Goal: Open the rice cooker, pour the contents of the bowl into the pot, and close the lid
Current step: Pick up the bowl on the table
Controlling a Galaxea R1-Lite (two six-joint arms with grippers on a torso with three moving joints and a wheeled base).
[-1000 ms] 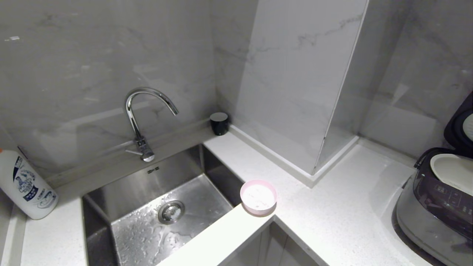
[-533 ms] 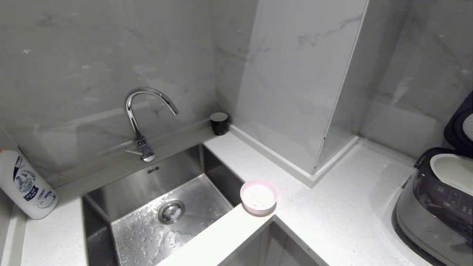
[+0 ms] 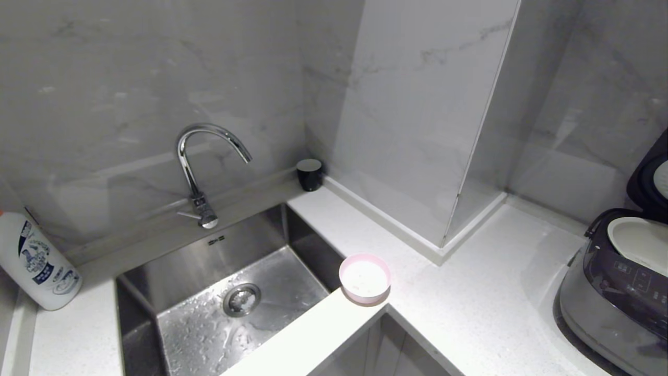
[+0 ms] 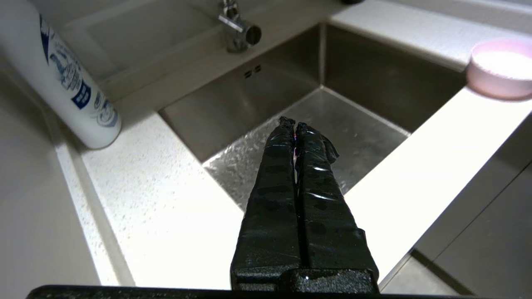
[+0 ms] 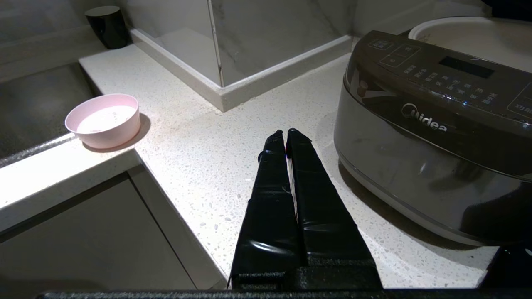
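Observation:
The pale pink bowl [image 3: 365,277] [image 4: 501,68] [image 5: 104,120] stands on the counter corner beside the sink. At the far right the dark Midea rice cooker [image 3: 618,292] [image 5: 432,128] stands with its lid [image 3: 649,180] raised, and the white pot [image 3: 639,243] [image 5: 478,39] shows inside. My left gripper [image 4: 294,123] is shut and empty, hanging above the sink's near edge, well apart from the bowl. In the right wrist view my right gripper [image 5: 285,133] is also shut and empty, low over the counter between bowl and cooker. Neither arm shows in the head view.
A steel sink [image 3: 224,297] with a curved tap [image 3: 201,167] fills the left side. A white bottle [image 3: 36,261] [image 4: 66,74] leans at the far left. A small black cup [image 3: 309,174] [image 5: 107,25] stands in the corner. A tiled pillar [image 3: 417,115] juts out behind the counter.
Nothing has visibly moved in the head view; bowl, cooker and lid stay as they were.

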